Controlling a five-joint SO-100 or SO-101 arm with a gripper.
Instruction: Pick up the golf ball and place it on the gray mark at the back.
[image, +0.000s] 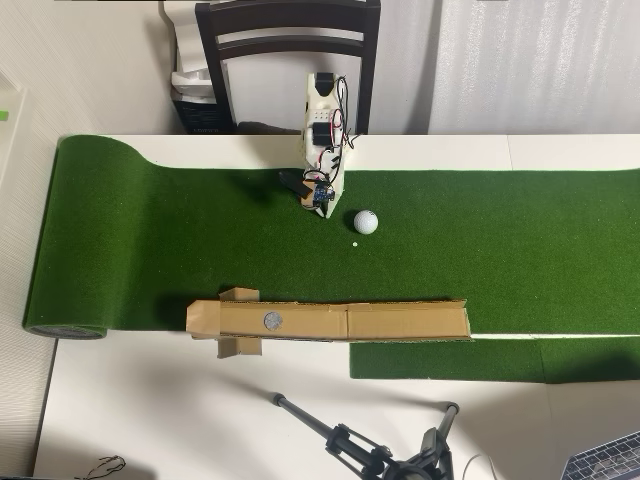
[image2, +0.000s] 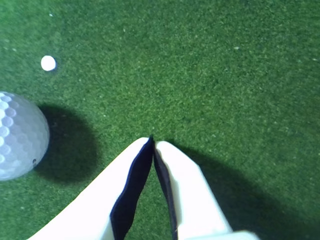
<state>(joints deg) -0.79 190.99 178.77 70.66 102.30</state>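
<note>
One golf ball (image: 366, 221) is lying free on the green putting mat (image: 500, 240), just beside the tool (image2: 152, 141), whose white fingers are pressing tip to tip and holding nothing. Judging by this, the approach step is underway: the tool needs opening and shifting sideways over the ball. Waiting apart on a cardboard strip (image: 400, 320) is the gray mark (image: 271, 320). A dark chair (image: 290, 50) is standing behind the white worktop (image: 150, 420).

Overhead cam is looking straight down from high up, taking in much of the green mat (image: 150, 250) – arm at top centre. Wrist cam is riding low, pointing down past the gripper (image2: 152, 141) – both are catching the golf ball (image: 366, 222).
</note>
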